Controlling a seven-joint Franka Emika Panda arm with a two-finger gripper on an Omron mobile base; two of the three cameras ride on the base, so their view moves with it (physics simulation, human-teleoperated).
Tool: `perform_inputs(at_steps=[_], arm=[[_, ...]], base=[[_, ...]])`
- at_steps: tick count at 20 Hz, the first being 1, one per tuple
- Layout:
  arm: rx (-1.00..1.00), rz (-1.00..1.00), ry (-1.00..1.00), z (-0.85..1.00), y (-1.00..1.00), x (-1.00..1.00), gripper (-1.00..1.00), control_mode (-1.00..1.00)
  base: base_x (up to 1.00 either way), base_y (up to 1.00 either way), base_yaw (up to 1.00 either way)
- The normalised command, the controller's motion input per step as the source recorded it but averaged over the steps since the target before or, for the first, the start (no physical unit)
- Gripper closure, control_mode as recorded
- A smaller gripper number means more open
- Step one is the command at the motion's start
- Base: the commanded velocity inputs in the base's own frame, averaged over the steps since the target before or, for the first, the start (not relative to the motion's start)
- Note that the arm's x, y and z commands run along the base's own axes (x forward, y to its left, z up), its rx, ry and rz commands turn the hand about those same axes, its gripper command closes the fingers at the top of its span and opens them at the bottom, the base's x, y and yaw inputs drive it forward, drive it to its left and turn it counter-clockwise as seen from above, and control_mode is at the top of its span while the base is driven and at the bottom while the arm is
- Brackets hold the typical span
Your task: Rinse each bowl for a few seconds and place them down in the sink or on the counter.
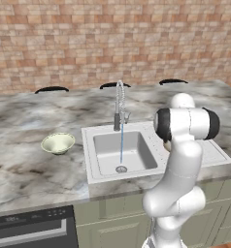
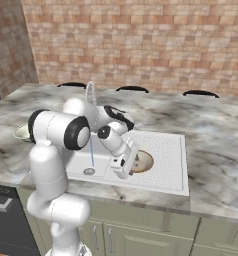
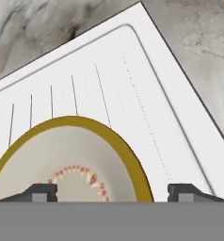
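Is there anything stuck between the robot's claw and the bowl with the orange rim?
No. The gripper hangs right over the tan-rimmed bowl on the draining board, jaws spread wide, with nothing visible between them.

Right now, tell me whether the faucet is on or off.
On. A thin blue stream falls from the faucet into the sink basin, landing at the drain.

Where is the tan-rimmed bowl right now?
The tan-rimmed bowl sits on the sink's draining board, right of the basin, just below the open gripper.
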Motion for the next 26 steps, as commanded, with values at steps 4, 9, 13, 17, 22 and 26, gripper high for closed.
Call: perform_inputs(at_steps=[4,9,13,17,22,26], arm=[[0.0,0.0,0.0,0.51,-0.01,-0.16,-1.0,-1.0],[0.0,-0.03,0.0,0.85,0.02,-0.19,-1.0,-1.0],[0.0,0.0,-0.03,1.0,0.12,-0.33,-1.0,-1.0],[0.02,0.0,-0.06,1.0,0.0,-0.47,-1.0,-1.0],[0.02,0.0,-0.04,1.0,0.11,-0.59,-1.0,-1.0],[0.0,0.02,-0.01,1.0,0.6,-0.46,-1.0,-1.0]], base=[[0.0,0.0,0.0],[0.0,0.0,0.0],[0.0,0.0,0.0],[0.0,0.0,0.0],[0.0,0.0,0.0],[0.0,0.0,0.0]])
